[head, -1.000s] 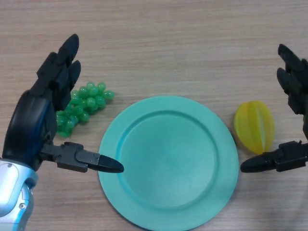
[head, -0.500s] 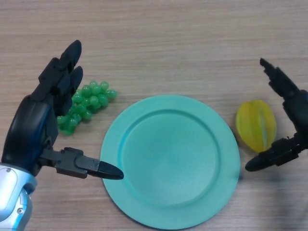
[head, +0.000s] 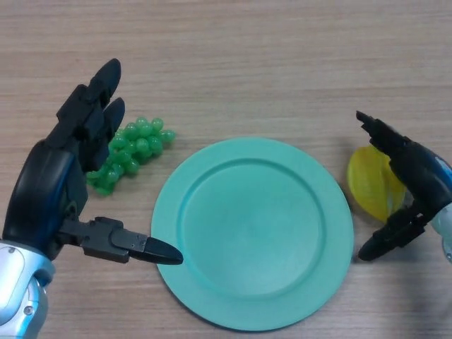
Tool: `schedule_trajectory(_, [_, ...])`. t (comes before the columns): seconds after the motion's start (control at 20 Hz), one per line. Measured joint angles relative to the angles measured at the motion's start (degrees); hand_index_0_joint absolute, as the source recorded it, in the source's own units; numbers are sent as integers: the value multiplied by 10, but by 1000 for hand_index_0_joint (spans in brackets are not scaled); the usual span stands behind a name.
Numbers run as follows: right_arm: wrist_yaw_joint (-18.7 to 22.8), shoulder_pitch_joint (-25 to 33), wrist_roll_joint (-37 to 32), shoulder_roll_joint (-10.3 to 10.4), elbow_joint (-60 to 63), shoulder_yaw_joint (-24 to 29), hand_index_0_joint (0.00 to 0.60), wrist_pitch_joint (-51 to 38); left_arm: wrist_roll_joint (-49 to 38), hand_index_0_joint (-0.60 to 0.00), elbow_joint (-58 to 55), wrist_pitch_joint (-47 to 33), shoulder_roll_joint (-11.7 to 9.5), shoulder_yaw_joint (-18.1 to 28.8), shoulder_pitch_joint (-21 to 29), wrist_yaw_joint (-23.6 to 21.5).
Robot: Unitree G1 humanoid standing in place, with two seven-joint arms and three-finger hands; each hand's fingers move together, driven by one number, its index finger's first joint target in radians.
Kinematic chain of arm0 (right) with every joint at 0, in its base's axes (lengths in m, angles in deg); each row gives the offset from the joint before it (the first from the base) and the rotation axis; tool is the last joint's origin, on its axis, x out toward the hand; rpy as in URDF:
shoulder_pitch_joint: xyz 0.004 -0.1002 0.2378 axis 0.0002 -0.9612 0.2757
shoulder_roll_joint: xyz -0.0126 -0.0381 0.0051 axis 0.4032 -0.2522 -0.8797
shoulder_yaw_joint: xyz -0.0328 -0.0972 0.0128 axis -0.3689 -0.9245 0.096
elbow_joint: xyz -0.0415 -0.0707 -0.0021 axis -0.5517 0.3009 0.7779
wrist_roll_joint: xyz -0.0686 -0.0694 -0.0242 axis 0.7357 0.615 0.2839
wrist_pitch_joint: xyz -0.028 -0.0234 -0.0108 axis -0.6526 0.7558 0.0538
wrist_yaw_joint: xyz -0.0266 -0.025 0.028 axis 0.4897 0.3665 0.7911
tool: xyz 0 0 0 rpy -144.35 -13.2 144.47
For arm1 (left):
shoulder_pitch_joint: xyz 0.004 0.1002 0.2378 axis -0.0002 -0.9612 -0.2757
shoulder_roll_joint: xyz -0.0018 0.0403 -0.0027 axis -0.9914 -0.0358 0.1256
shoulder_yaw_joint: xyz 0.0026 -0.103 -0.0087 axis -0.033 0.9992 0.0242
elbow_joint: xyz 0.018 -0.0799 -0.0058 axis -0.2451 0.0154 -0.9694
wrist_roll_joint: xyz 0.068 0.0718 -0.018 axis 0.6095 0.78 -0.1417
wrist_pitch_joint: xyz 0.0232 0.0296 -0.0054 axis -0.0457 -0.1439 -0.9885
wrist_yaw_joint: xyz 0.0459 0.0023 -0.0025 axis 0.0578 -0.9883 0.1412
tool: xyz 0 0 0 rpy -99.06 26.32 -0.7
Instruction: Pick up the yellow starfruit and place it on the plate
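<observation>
The yellow starfruit (head: 369,185) lies on the wooden table just right of the teal plate (head: 253,232). My right hand (head: 415,175) is over the starfruit's right side and hides part of it. Its fingers reach past the far side of the fruit and its thumb (head: 385,240) is at the near side. The fingers are spread and not closed on the fruit. My left hand (head: 60,185) is open at the left of the plate, idle, with its thumb pointing toward the plate's rim.
A bunch of green grapes (head: 131,150) lies left of the plate, partly behind my left hand.
My right hand has moved left from the right edge and now sits over the starfruit. The left hand has hardly moved.
</observation>
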Motion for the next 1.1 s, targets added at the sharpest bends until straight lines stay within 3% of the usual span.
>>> schedule_trajectory(0.05, [1,1,7,0,5,0,150,-3,0,0,0,0,0,1,-1,0])
schedule_trajectory(0.1, [4,1,8,0,7,-2,300,-7,0,0,0,0,0,4,-1,0])
schedule_trajectory(0.15, [8,1,13,-3,10,-6,400,-19,0,0,0,0,0,7,-1,0])
schedule_trajectory(0.2, [10,5,30,-10,20,-9,542,-54,-1,0,0,0,0,12,-1,0])
schedule_trajectory(0.25, [18,10,51,-15,28,-9,600,-81,-2,0,0,0,0,15,-1,0])
schedule_trajectory(0.55, [41,8,100,-19,9,-8,600,-66,-3,0,0,14,0,17,1,0])
schedule_trajectory(0.8, [22,-2,47,-15,-97,-7,600,-29,-2,0,1,17,0,17,7,-1])
schedule_trajectory(1.0, [3,-9,32,12,-193,-16,600,-9,-2,0,4,17,0,15,10,-2])
schedule_trajectory(1.1, [-36,-32,17,44,-258,-29,600,0,-2,0,5,16,0,16,9,-7])
